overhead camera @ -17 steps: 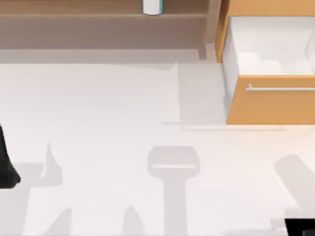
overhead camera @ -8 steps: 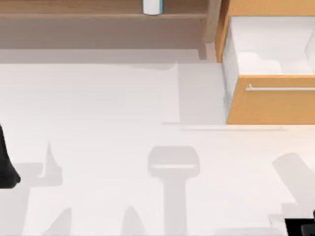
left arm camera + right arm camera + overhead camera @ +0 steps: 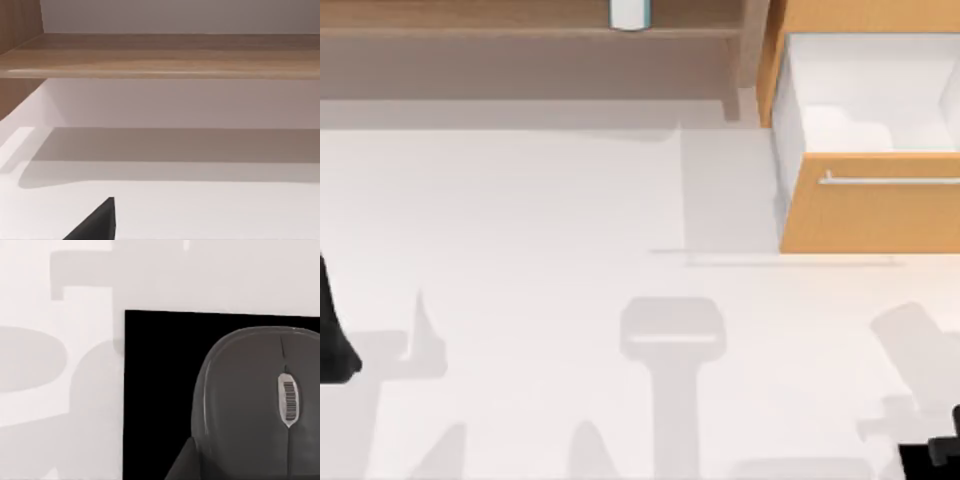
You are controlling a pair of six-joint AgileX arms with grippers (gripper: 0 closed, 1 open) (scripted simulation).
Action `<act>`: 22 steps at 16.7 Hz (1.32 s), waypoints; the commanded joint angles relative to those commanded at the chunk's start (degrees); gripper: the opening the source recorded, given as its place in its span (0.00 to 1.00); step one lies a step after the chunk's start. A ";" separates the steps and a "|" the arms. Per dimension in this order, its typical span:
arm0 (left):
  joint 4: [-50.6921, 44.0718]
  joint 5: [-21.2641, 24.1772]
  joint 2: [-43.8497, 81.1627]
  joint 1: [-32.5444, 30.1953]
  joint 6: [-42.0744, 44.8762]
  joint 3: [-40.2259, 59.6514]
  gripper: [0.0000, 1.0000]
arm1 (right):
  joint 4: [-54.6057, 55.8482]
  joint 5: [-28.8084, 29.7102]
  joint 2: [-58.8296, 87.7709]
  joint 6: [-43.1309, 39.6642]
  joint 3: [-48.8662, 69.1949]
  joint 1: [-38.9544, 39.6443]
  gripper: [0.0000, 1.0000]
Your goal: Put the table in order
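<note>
Nearest, at the front right corner of the white tabletop [image 3: 540, 220], a black piece of my right arm [image 3: 932, 460] pokes in from the edge. Its wrist camera looks down on a dark grey computer mouse [image 3: 255, 405] with a ribbed scroll wheel [image 3: 288, 401], lying on a black mouse pad [image 3: 155, 390] that rests flat on the tabletop. Whether the right jaws are open or closed cannot be told. At the left edge, a little farther back, a black part of my left arm [image 3: 332, 330] is parked; a dark wedge [image 3: 95, 222] juts into its wrist view, and the state of its jaws cannot be told either. Farther back on the right stands an orange-tan drawer cabinet [image 3: 870, 215] with a silver bar handle [image 3: 890, 181], its drawer [image 3: 865, 95] pulled open and white inside. Along the far edge runs a light brown wooden shelf [image 3: 520, 25], with a small white and pale blue container [image 3: 629, 13] standing on it.
</note>
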 joint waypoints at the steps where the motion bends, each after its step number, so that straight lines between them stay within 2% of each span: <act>1: 0.00 0.00 0.00 0.00 0.00 0.00 1.00 | 0.21 -0.01 -0.12 -0.04 0.12 -0.02 0.00; 21: 0.00 0.00 0.00 0.00 0.00 0.00 1.00 | 0.67 0.05 3.22 0.18 -4.74 -0.28 0.00; 22: 0.00 0.00 0.00 0.00 0.00 0.00 1.00 | 0.67 0.05 3.22 0.18 -4.74 -0.28 0.08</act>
